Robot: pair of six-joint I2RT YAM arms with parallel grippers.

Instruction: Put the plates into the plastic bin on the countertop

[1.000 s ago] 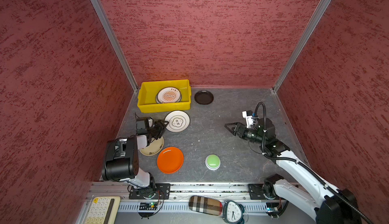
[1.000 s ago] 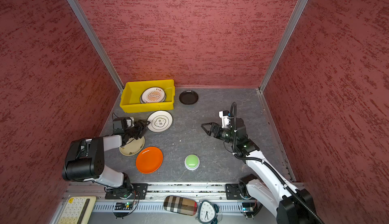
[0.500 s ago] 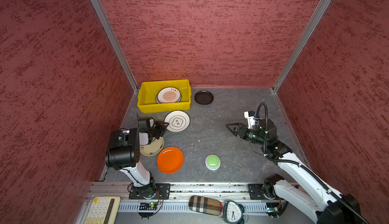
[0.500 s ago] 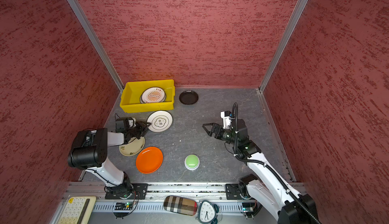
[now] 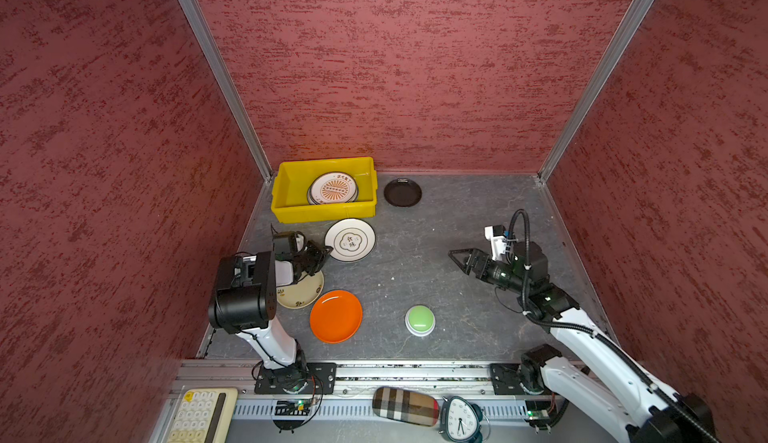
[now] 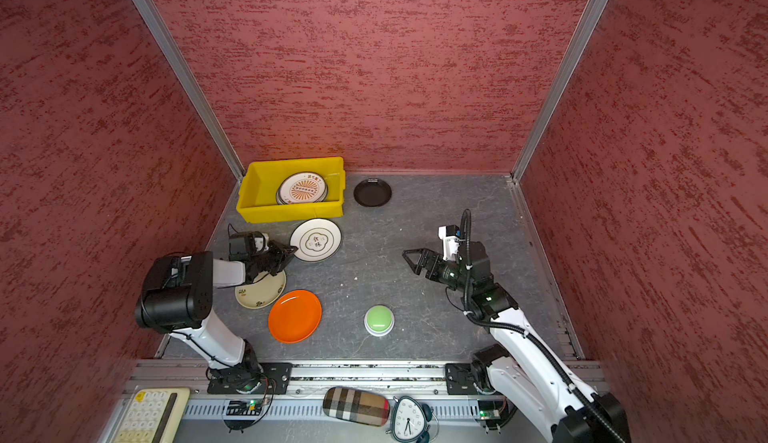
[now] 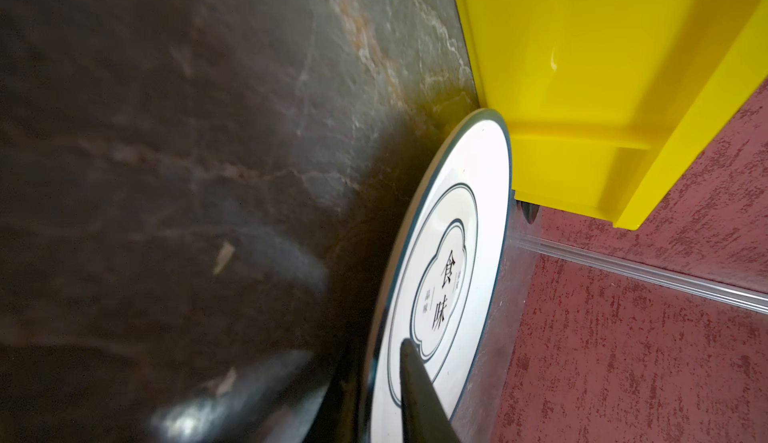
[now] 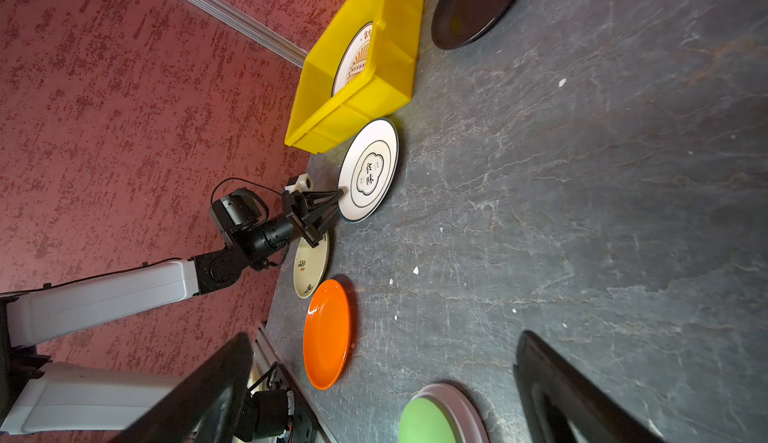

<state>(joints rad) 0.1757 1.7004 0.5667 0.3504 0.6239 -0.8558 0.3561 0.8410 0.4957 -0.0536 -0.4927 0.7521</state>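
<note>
Left claw [image 5: 327,250] clamped on near rim of white green-rimmed plate [image 5: 350,240], on countertop [image 5: 415,233], yellow bin [image 5: 324,212] just beyond claw, printed plates [image 5: 333,187] stacked inside, cream plate [image 5: 301,293] under its wrist, right claw [image 5: 457,260] spread wide, empty, well apart.

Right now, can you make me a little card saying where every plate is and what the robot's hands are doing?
In yellow bin: orange sunburst plate, others stacked beneath
On countertop: white green-rimmed plate, black plate, cream plate, orange plate
Left gripper: pinching the white green-rimmed plate's rim
Right gripper: open, empty, above the countertop
Not a plate: green button
</note>
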